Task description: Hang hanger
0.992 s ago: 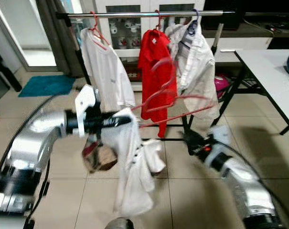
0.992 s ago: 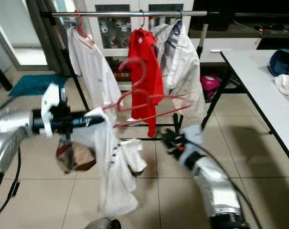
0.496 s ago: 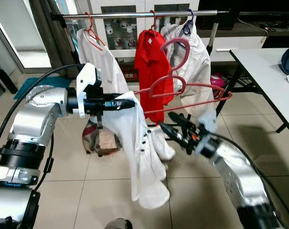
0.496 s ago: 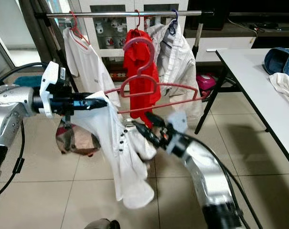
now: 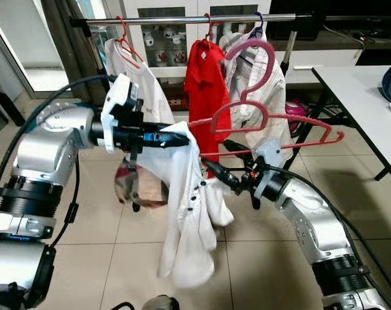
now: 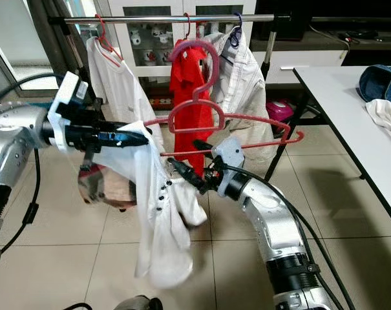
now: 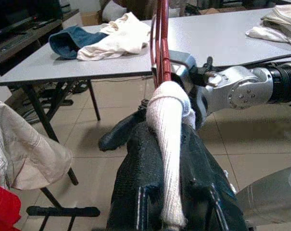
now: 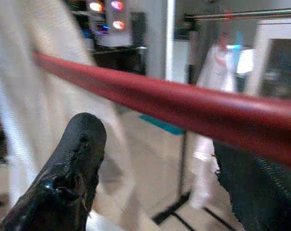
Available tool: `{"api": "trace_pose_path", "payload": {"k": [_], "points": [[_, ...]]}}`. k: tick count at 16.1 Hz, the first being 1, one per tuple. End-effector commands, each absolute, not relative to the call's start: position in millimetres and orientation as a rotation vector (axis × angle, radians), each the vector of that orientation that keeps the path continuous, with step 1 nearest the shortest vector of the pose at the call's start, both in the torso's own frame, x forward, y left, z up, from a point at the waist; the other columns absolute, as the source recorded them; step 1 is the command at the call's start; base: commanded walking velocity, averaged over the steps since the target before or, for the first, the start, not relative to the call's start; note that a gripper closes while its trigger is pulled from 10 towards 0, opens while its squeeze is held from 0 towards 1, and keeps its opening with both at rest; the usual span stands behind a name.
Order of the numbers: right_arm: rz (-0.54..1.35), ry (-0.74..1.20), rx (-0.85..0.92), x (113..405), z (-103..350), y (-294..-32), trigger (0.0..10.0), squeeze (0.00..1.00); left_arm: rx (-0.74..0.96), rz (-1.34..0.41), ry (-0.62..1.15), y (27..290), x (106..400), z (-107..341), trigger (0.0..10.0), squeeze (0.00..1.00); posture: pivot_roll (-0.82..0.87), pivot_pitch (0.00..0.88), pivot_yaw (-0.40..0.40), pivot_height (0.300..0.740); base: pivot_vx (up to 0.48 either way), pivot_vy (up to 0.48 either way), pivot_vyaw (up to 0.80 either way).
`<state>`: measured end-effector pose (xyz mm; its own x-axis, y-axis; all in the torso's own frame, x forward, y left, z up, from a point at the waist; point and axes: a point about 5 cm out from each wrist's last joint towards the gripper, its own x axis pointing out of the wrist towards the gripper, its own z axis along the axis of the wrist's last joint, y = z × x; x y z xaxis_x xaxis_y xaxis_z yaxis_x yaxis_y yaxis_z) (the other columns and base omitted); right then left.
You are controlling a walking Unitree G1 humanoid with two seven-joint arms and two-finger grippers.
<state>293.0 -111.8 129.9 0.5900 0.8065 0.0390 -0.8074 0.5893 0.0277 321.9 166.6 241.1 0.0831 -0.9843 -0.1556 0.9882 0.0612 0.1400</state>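
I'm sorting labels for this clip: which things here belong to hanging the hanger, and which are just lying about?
In the job:
red hanger
white shirt on it
clothes rail
left claw, shut on the shirt and hanger end
right claw, at the hanger's lower bar

Lying about:
clothes on the table
pink object on the floor

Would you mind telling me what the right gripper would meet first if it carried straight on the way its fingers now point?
Most likely the white shirt draped over the left gripper. The right gripper points towards the robot's left, just under the red hanger, and the cloth hangs directly beyond its tips. Depth is unclear, so this is a judgement.
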Motion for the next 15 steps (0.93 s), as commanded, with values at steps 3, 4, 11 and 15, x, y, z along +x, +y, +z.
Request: {"api": "trace_pose_path", "payload": {"k": [3, 4, 11, 15], "points": [[1.081, 0.007, 0.074, 278.3, 123.9, -104.9, 10.0, 0.00, 0.223, -1.479, -0.034, 172.8, 325.9, 259.1, 0.0, 0.00, -0.05, 0.000, 0.084, 0.740, 0.000, 0.000, 0.00], [1.093, 0.035, 0.060, 275.9, 116.8, -104.5, 10.0, 0.00, 0.206, -1.480, -0.047, 173.1, 326.4, 262.0, 0.0, 0.00, -0.05, 0.000, 0.084, 0.740, 0.000, 0.000, 0.00], [1.001, 0.200, -0.085, 290.0, 85.7, -105.4, 10.0, 0.00, 0.155, -1.517, -0.112, 173.6, 326.0, 283.0, 0.0, 0.00, -0.04, 0.000, 0.092, 0.740, 0.000, 0.000, 0.00], [0.983, 0.344, -0.135, 292.7, 61.6, -109.3, 10.0, 0.00, 0.165, -1.493, -0.135, 178.3, 328.8, 295.7, 0.0, 0.00, -0.03, 0.000, 0.089, 0.740, 0.000, 0.000, 0.00]]}}
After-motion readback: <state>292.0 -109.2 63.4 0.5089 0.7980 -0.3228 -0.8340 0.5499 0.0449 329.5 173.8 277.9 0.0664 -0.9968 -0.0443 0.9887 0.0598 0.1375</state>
